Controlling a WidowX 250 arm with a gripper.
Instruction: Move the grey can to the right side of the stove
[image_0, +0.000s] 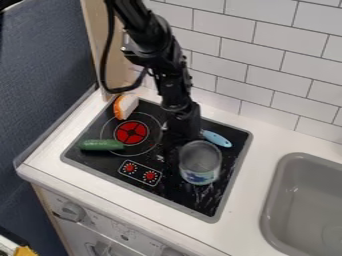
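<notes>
Grey, the can (200, 159) stands on the right half of the stove (102, 159), bearing what looks like a blue-green label (199, 177), too small to read. The claw (179, 134) is just behind it; whether spread or closed, I cannot tell.

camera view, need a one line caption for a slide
Black robot arm over a stove, gripper near the grey can, with a green item by the red burner.
</notes>
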